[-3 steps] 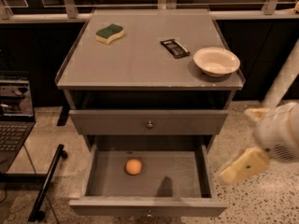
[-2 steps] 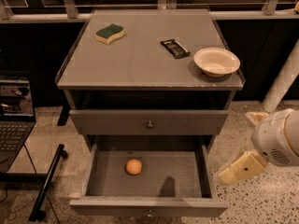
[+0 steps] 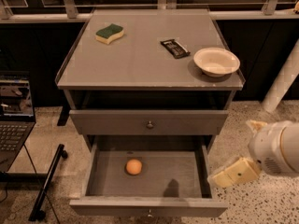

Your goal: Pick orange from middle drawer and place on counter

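Orange [image 3: 134, 166]: one, small and round, lay alone on the floor of the middle drawer [image 3: 148, 206], toward 9 o'clock from that floor's centre and apart from every wall. Nothing touched it.

Middle drawer: grey, wide and shallow, stood pulled fully open at 6 o'clock of the view, its front panel nearest the camera. A dark shadow lay on its floor at 3 o'clock from the orange.

Gripper [image 3: 232, 152]: hung outside the drawer, at 3 o'clock from the orange and just beyond the drawer's right wall, above the speckled floor [image 3: 261, 204]. Its tan fingers [image 3: 233, 172] stood wide apart with nothing between them; the white rounded wrist lay behind at the view's right edge.

Laptop [image 3: 14, 120]: open, at 9 o'clock of the view, with a black stand leg [image 3: 46, 183] slanting beneath it.

Upper drawer front [image 3: 149, 122]: grey, shut, with a small round knob at its centre, directly beyond the open drawer.

Counter [image 3: 140, 55]: flat grey top with a thin raised rim. It bore a white bowl [image 3: 216, 61] near its edge at 3 o'clock, a dark wrapped bar [image 3: 175, 48] at 3 o'clock of its centre, and a yellow-and-green sponge [image 3: 110, 33] at 11 o'clock, each apart from the others.

White pole [image 3: 282, 80]: leaned at the far right, beyond the cabinet.
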